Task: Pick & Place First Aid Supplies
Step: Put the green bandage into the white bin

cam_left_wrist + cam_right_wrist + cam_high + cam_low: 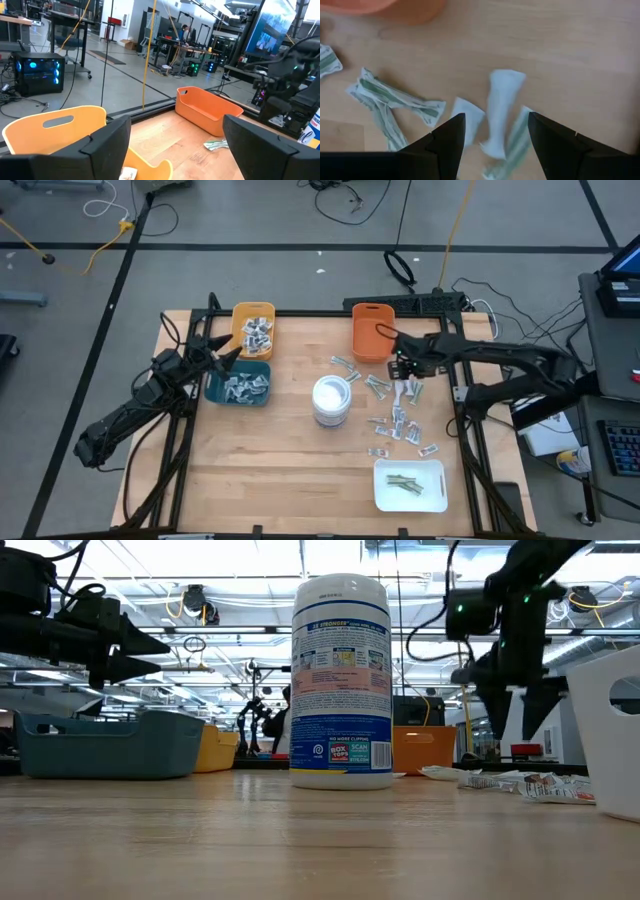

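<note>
Packets (502, 107) scattered on bench (290, 470); right end effector (496, 131) spread above: drop straight, clamp one. Left end effector (175, 145) spread, empty.

canister (341, 680), "BOX TOPS", "NO MORE CLIPPING"

Directly under the right tool (495, 137), its fingers parted, loose packets (502, 112) litter the bench (270, 470). Behind it stands the orange bin (371, 331); toward the middle the white canister (331, 400) blocks the way. The left tool (228, 356), fingers parted, hangs above the teal bin (238, 385), beside the yellow bin (253, 328).
</note>
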Controlling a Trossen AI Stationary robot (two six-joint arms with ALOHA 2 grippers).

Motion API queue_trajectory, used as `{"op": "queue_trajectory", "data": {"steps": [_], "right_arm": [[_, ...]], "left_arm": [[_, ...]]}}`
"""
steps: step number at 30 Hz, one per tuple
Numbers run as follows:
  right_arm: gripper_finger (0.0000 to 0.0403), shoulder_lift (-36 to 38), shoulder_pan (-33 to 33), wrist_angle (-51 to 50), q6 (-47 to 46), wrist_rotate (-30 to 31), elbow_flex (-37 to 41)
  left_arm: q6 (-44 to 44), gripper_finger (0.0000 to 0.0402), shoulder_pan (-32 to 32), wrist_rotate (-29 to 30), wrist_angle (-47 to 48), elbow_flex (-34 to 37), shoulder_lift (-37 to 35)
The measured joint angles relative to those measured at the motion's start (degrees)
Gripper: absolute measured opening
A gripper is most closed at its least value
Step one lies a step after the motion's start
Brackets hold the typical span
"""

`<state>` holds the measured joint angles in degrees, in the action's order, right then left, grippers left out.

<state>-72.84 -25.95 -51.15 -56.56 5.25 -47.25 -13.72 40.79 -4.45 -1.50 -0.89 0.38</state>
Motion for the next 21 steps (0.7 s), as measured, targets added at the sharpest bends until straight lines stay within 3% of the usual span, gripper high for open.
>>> {"op": "queue_trajectory", "data": {"steps": [8,16,21], "right_arm": [[0.021,-7.64,-2.81,10.22,1.97,-0.89,4.03],[0.0206,-11.1,-3.76,11.7,1.84,-0.96,4.69],[0.0149,-11.19,-3.74,13.69,1.79,-2.19,4.73]], "left_arm": [[0.0,0.0325,-0.02,0.0,0.0,0.0,-0.02],[0.0,0.0308,0.0,0.0,0.0,0.0,-0.02],[0.0,0.0303,0.0,0.0,-0.01,0.0,-0.01]]}}
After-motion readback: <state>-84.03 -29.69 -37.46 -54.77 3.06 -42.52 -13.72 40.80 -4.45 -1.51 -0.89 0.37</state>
